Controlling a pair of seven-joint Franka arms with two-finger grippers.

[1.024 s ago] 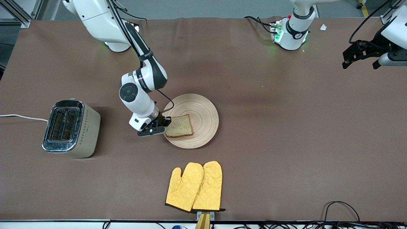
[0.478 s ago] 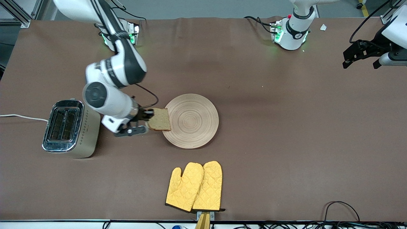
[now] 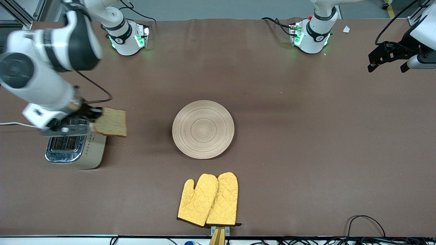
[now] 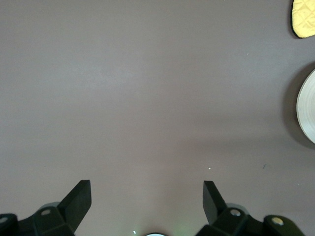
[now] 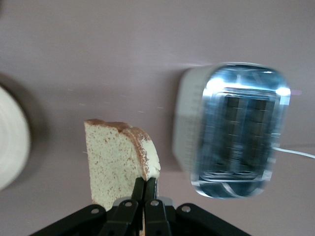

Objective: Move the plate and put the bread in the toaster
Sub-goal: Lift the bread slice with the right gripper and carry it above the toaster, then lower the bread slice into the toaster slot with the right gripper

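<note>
- The bread (image 3: 110, 121) is up in the air, pinched by one edge in the right gripper (image 3: 89, 119), and it hangs over the toaster's (image 3: 75, 149) side that faces the plate. In the right wrist view the fingers (image 5: 144, 194) are pressed nearly together on the crust, so the slice is thin and squashes a little under the grip.
- Handling, as a judgement: the slice is light, soft and crumbly. It will sag or tear if squeezed hard or swung fast, and a grip on the crust edge is the sound one, since the crust is the firmest part. It sticks out from the fingers and looks to hold its shape.
- From the plate (image 3: 203, 129), the toaster lies at about 9 o'clock, toward the right arm's end of the desk (image 3: 306, 143). Its two slots face up in the chrome top, which is blurred in the right wrist view, so slot alignment is hard to read.
- The slice must be turned edge-down and lined up with a slot; a small tilt could catch it on the chrome rim.
- The plate sits bare at mid-desk, with yellow oven mitts (image 3: 208, 200) at its 6 o'clock.
- The left gripper (image 4: 146, 196) waits over bare desk at the left arm's end, its fingers spread wide and holding nothing.
</note>
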